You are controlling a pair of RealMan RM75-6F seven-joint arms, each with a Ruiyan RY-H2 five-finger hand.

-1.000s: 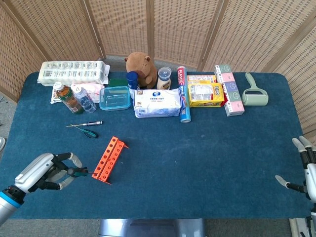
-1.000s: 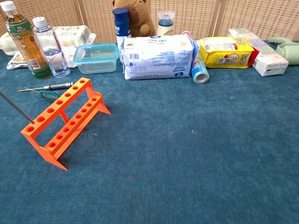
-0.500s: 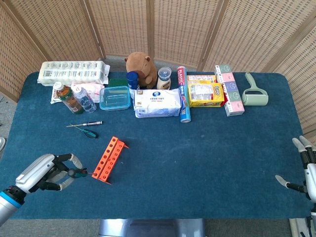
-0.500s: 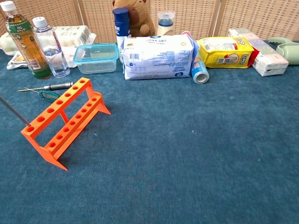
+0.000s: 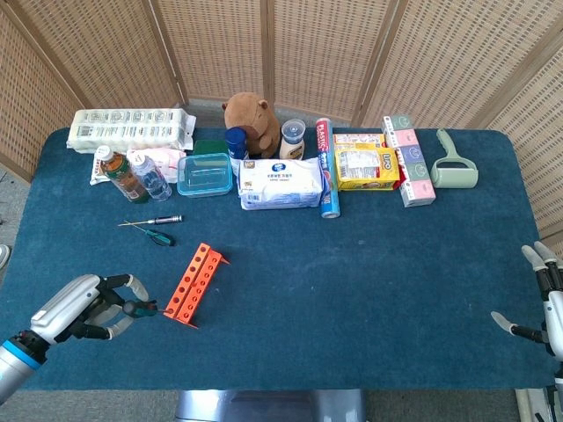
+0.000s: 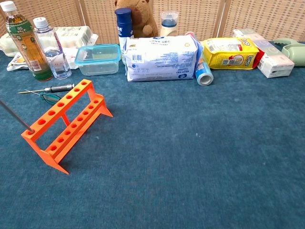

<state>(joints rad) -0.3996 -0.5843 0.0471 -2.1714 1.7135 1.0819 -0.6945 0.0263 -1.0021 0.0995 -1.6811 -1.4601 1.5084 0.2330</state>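
An orange rack [image 5: 195, 283] with rows of holes stands on the blue table [image 5: 352, 281] at the front left. My left hand [image 5: 88, 308] is just left of it and pinches a dark-handled screwdriver [image 5: 141, 308]. In the chest view its thin shaft [image 6: 14, 116] slants down into the end hole of the rack [image 6: 64, 124]; the hand itself is out of that frame. My right hand [image 5: 545, 303] hovers at the table's right edge with its fingers spread, holding nothing.
Two more screwdrivers [image 5: 151, 221] lie behind the rack. Along the back stand bottles [image 5: 127, 176], a clear box [image 5: 205, 174], a wipes pack [image 5: 281, 183], a plush toy [image 5: 251, 114], a yellow packet [image 5: 365, 167] and a lint roller [image 5: 455, 167].
My left hand has hardly moved, and the screwdriver shaft sits a little lower at the rack's end hole. The right hand has not moved.
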